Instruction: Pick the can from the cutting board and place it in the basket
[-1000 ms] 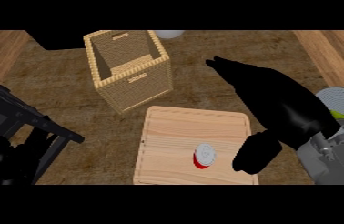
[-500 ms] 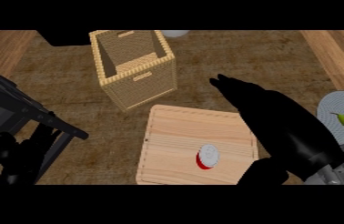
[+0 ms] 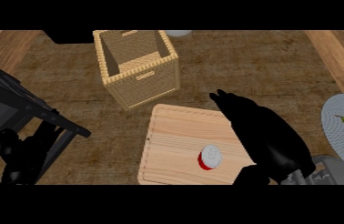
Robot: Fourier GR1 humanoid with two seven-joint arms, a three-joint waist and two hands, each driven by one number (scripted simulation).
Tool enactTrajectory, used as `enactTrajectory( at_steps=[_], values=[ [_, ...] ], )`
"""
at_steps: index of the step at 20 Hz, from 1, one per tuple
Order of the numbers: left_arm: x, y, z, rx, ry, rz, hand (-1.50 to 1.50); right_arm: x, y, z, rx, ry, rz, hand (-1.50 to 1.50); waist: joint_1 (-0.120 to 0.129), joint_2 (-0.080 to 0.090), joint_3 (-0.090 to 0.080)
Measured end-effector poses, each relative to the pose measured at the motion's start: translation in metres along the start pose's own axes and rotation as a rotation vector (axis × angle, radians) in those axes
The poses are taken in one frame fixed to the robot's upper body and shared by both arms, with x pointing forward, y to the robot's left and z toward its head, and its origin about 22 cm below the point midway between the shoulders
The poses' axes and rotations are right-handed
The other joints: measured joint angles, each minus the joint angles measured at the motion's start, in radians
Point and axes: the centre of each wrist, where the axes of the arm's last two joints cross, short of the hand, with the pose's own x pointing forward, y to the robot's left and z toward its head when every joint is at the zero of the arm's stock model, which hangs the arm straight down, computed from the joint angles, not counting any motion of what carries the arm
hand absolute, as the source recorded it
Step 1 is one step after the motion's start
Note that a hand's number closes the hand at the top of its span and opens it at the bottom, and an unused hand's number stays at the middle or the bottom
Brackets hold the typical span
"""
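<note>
A small red can with a silver top [image 3: 209,156] stands on the pale wooden cutting board [image 3: 171,145], toward its right side. My right hand [image 3: 265,139] hovers over the board's right part, fingers stretched out and pointing up-left, thumb low beside the can; it is open and holds nothing. A tall woven basket [image 3: 138,66] with an open top stands behind the board, up and to the left. My left hand [image 3: 20,157] shows dark at the lower left edge, away from the board.
A grey-white plate [image 3: 335,120] sits at the right edge. A pale round object [image 3: 178,33] peeks in behind the basket. A dark frame-like object [image 3: 40,114] fills the left side. Brown counter lies between basket and board.
The view has shifted, so basket and board sit further right. My right hand has drawn back down along the board's right side, its fingers still straight beside the can.
</note>
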Motion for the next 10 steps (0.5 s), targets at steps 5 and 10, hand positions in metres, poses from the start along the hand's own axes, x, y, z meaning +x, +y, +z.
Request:
enactTrajectory(
  at_steps=[5,10],
  values=[
    [-0.001,-0.001,-0.001,-0.002,-0.006,-0.007,0.00,-0.005,0.026,-0.005,0.015,0.024,0.005,-1.50,0.003,0.000,0.003],
    [0.001,-0.003,-0.003,-0.004,-0.003,-0.009,0.00,-0.006,0.044,-0.012,0.007,0.044,0.005,-1.50,0.009,0.001,0.004]
  ],
)
